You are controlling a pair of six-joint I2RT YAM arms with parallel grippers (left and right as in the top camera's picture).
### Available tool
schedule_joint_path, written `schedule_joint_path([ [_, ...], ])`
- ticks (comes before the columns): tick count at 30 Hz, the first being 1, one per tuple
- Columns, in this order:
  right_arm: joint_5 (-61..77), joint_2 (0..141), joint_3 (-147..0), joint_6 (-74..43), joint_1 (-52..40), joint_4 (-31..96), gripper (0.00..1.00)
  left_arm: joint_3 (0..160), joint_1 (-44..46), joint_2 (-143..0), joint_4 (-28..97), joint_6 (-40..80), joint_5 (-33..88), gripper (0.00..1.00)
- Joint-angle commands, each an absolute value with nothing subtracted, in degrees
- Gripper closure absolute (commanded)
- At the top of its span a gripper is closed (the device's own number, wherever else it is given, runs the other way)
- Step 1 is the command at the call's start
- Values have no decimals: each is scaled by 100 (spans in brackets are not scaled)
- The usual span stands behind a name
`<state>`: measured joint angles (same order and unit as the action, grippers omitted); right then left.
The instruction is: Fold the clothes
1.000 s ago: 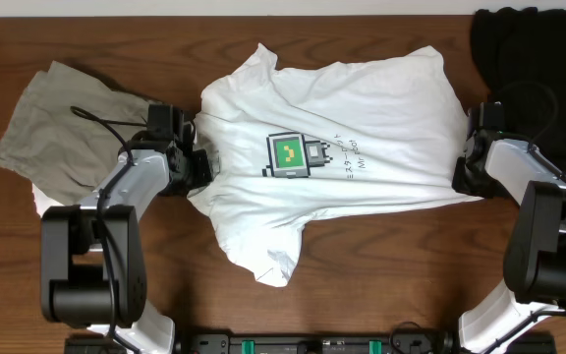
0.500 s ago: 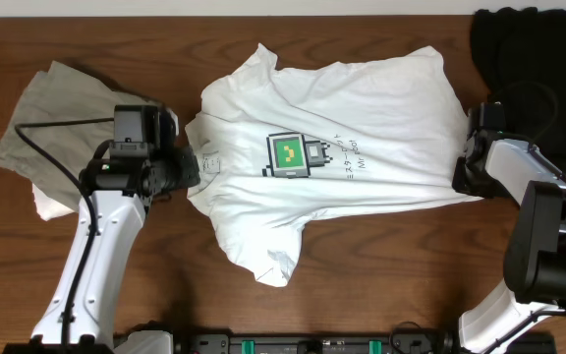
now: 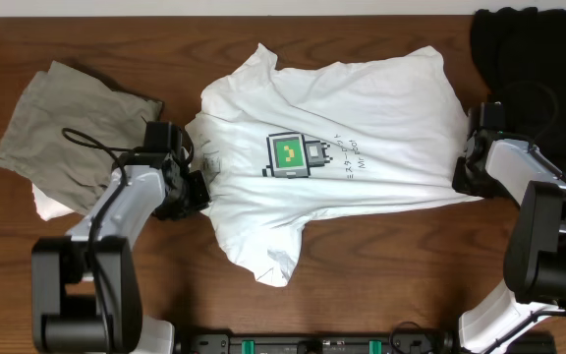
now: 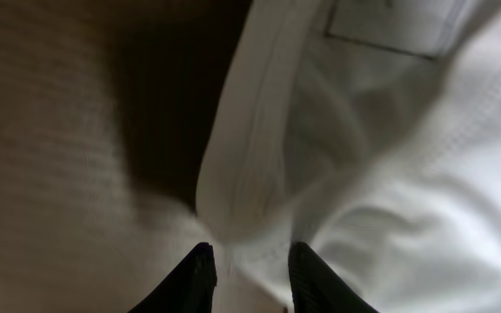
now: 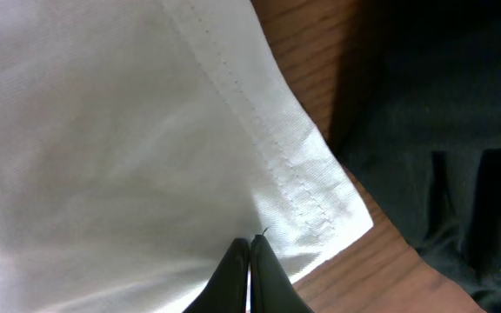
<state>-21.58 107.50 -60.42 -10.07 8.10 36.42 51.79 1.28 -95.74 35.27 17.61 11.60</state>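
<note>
Spread print-side up over the middle of the counter [image 3: 362, 305]: white T-shirt [image 3: 381, 108], collar toward 9 o'clock, hem toward 3 o'clock, one sleeve pointing to 12, the other hanging toward 6. Near the centre, turned sideways: green square print [image 3: 286, 153] and grey lettering [image 3: 347, 157]. Rumpled, with long creases running from 9 to 3 across the lower body.

At 9 o'clock of the shirt, left claw [image 3: 197, 189] right at the collar edge. From the left wrist: fingers [image 4: 200, 276] standing somewhat apart, ribbed collar bunched into the gap between them, bare wood just to 9 o'clock of it. Pinched or merely straddled: cannot tell.

At 3 o'clock, right claw [image 3: 463, 179] at the lower hem corner. Clenched tight on the cloth just inside the stitched hem, tips together, wrinkles fanning away from them.

Lying at 10 o'clock, near the left arm and apart from the shirt: olive-grey garment [image 3: 62, 123], with a bit of white cloth [image 3: 42, 202] peeking from under its 6 o'clock edge. Heaped at 2 o'clock by the counter's far corner: black garment [image 3: 524, 49], close to the hem and reaching behind the right arm.

Open wood along 6 o'clock on both sides of the lower sleeve, plus a narrow strip along 12 o'clock above the shirt. Tighter at 3 o'clock, between hem and black garment.
</note>
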Motion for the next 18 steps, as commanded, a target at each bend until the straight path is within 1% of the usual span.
schedule_joint_path([
  [1,-1457,11037,-5824,-1090,856,3704,96,5146,137,-9848,3354,1855,1129,68],
  [4,-1455,11037,-5824,-1090,856,3704,96,5146,137,-9979,3120,1855,1129,69],
  [7,-1455,11037,-5824,-1090,856,3704,96,5148,134,-9988,3044,1855,1129,82],
  [8,-1455,11037,-5824,-1090,856,3704,96,5148,134,-9988,3033,1852,1125,90],
  [9,-1457,11037,-5824,-1090,856,3704,96,5148,130,-9988,3030,1848,1087,92],
  [11,-1455,11037,-5824,-1090,856,3706,96,5164,99,-9974,3033,1831,919,94],
  [18,-1455,11037,-5824,-1090,856,3712,96,5240,-307,-9819,3048,1831,309,94],
])
